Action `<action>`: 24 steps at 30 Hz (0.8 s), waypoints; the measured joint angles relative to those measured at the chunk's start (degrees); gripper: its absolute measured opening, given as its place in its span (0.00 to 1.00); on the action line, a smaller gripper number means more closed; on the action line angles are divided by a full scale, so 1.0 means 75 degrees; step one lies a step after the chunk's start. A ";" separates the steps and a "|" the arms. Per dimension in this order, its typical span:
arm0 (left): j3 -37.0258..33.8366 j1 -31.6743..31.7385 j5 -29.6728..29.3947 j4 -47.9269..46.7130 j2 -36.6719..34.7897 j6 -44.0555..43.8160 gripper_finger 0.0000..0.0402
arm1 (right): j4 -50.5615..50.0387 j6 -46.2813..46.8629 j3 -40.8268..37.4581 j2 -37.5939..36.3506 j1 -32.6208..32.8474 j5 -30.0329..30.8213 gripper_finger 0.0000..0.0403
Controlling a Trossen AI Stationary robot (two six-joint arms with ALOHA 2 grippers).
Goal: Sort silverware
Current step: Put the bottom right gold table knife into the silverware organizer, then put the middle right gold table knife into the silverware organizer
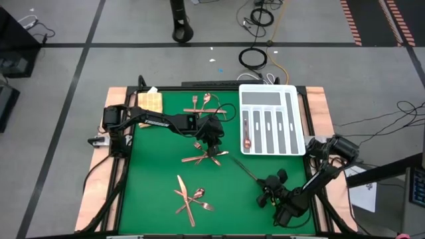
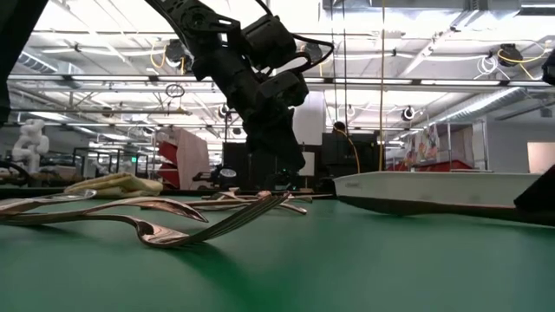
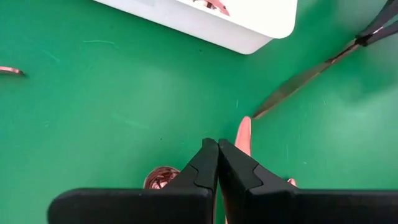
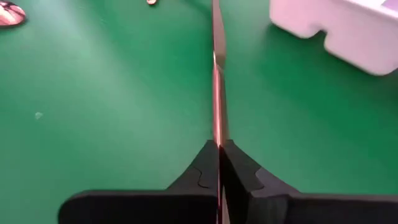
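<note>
R tool [image 4: 218, 149] gripping 1 knife [image 4: 217, 81], 1 spoon [image 1: 246, 138] in tray [image 1: 297, 113]

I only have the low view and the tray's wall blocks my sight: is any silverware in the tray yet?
Observer: Yes. One spoon lies in the white tray's long compartment nearest the left arm.
Operator: Where is the right gripper? I can't find it.
Observer: The right gripper is over the green mat on its own side, apart from the tray, shut on a knife that points toward the middle pile.
Operator: And the left one?
Observer: The left gripper is low over that middle pile with its fingers shut.
</note>
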 joint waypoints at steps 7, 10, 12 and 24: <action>0.0000 0.0001 0.0000 -0.0005 0.0000 0.0017 0.04 | -0.0223 -0.0177 -0.0003 -0.0381 -0.0145 0.0459 0.01; 0.0000 0.0001 0.0000 -0.0006 0.0000 0.0017 0.04 | -0.0204 -0.0378 -0.0003 -0.0584 -0.0161 0.0817 0.01; 0.0000 -0.0001 0.0000 -0.0002 0.0000 0.0017 0.04 | -0.0212 -0.0504 0.0003 -0.0656 -0.0188 0.0879 0.01; 0.0000 -0.0001 0.0029 0.0279 0.0000 -0.0020 0.04 | -0.0355 -0.0872 0.0003 -0.0655 -0.0161 -0.0190 0.13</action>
